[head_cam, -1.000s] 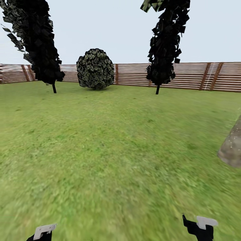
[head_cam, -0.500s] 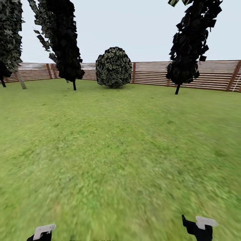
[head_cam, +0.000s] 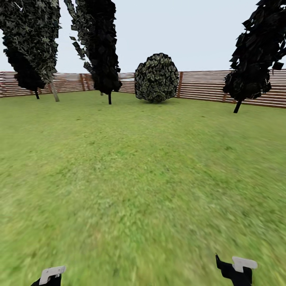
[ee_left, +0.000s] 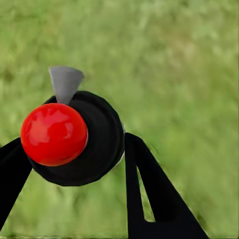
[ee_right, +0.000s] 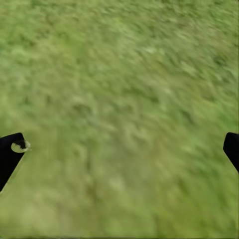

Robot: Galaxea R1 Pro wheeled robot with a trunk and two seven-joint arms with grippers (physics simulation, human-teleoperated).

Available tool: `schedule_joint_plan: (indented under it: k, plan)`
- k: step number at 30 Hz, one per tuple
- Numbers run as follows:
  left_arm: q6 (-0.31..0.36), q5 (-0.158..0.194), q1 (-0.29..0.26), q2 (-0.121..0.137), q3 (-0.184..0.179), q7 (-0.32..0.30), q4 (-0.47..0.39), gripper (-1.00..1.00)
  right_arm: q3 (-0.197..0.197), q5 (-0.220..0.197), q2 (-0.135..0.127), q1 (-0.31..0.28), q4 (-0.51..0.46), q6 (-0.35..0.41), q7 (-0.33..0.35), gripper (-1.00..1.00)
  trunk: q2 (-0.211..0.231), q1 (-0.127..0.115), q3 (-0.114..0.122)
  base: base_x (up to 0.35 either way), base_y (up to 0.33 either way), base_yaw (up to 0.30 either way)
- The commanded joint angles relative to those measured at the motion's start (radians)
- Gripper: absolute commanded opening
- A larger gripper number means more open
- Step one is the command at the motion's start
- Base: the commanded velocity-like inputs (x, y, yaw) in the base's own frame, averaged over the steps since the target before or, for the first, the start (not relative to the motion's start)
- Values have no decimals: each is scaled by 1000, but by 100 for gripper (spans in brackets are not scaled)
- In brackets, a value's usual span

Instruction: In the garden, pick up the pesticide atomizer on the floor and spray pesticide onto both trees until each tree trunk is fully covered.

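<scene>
Left hand [ee_left: 74, 149] clamps atomizer [ee_left: 74, 137], nozzle pointing at grass; right hand [ee_right: 119, 149] spread, empty; trunks ahead.

A round shrub [head_cam: 157, 78] stands between black conifers [head_cam: 98, 43] by the fence [head_cam: 206, 85].

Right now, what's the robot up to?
It stands on the lawn of the fenced garden. The left gripper is shut on the pesticide atomizer, a dark bottle with a red knob. The right gripper hangs open over bare grass. Ahead, by the wooden fence, stand dark conifers and a round shrub. One thin pale trunk shows far off at the left; no spray is visible.
</scene>
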Motion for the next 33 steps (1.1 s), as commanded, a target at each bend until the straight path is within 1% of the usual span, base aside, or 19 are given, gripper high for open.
schedule_joint_plan:
  k: [1, 33]
  plan:
    - [-3, 5, -1, 0, 4, -6, 1, -100, -8, 6, 0, -1, -1, -5, 8, 100, 0, 0, -2, -112, 300, 268]
    - [-3, 5, -1, 0, 4, -6, 1, -100, -8, 6, 0, -1, -1, -5, 8, 100, 0, 0, -29, -126, 298, 268]
